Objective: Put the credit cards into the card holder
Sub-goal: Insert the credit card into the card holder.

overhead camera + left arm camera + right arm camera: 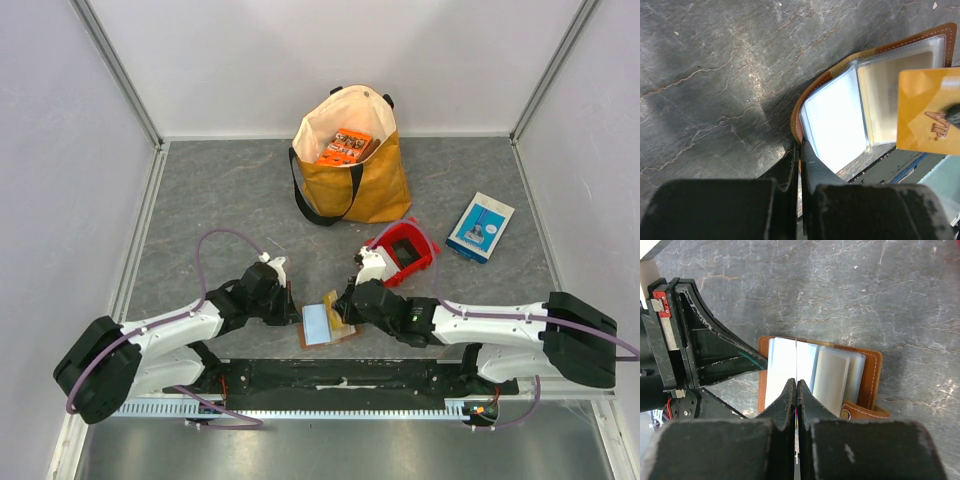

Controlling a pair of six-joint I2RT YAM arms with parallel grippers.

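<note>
Ahead of the right gripper (796, 387) jaws a thin card (796, 357) sticks out edge-on. Right of the left gripper (800, 150) jaws, the card holder (890, 85) runs off the frame, and the blurry orange-yellow card in the right gripper hides some pockets.

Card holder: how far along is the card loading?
Done: the card holder lies open on the table, sleeves exposed; whether any is filled isn't clear. In hand: the left fingers are shut on the holder's edge, and the right fingers pinch an orange-yellow card edge-on over the sleeves. Left: seating it. No loose cards show elsewhere.
</note>
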